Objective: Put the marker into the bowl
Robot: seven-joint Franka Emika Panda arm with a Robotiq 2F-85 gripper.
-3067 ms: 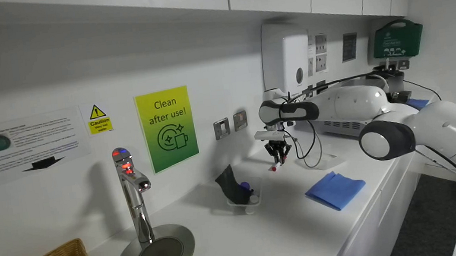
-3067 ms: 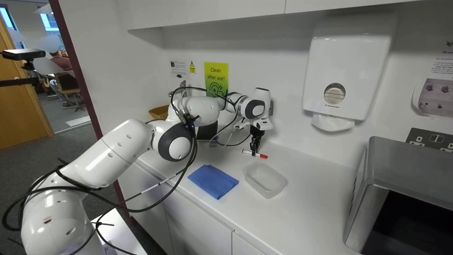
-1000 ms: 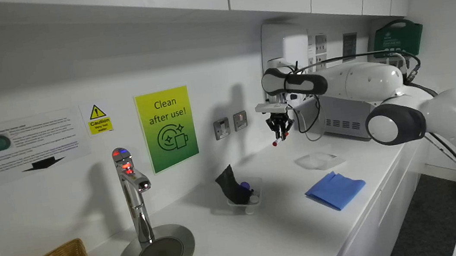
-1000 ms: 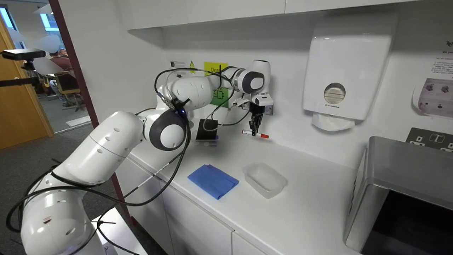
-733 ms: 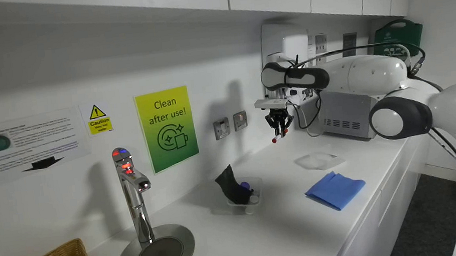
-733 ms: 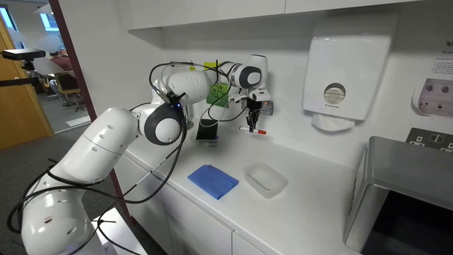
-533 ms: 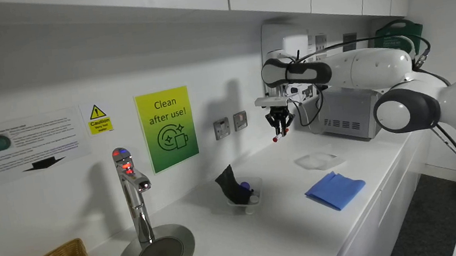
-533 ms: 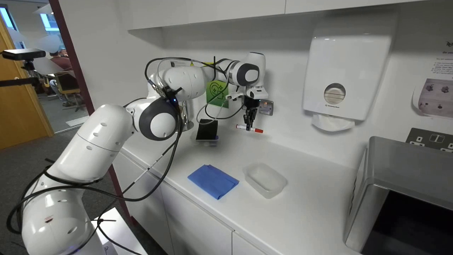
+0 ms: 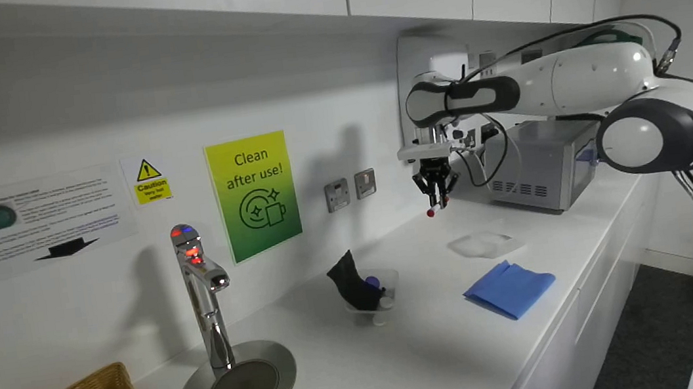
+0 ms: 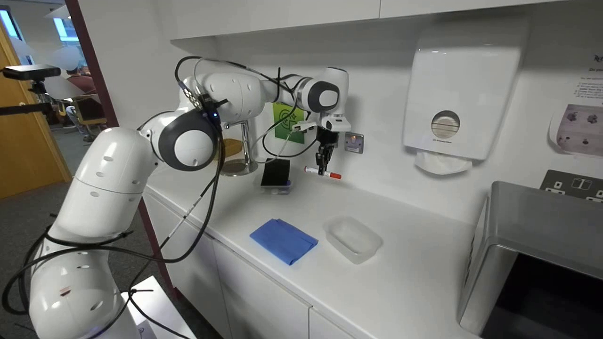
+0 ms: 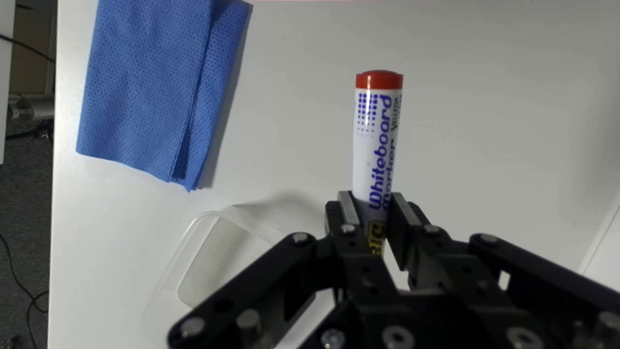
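Whiteboard marker (image 11: 378,140) is hanging above the counter (image 10: 414,270), the gripper (image 11: 374,207) pinching it mid-length, so I'd be centring it over the translucent plastic tub (image 10: 353,239), presumably its destination, then lowering it inside before letting go.

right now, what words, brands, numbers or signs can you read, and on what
Whiteboard marker: "Whiteboard marker"
There too: "VELLEDA"
And: "BIC"
Yellow-green poster: "Clean after use!"
Warning sticker: "Caution Very hot water", "!" in a triangle
Too small, blurred or cut off: white notice (its black arrow is clear), print on paper towel dispenser, wall notice beside it
No readable numbers
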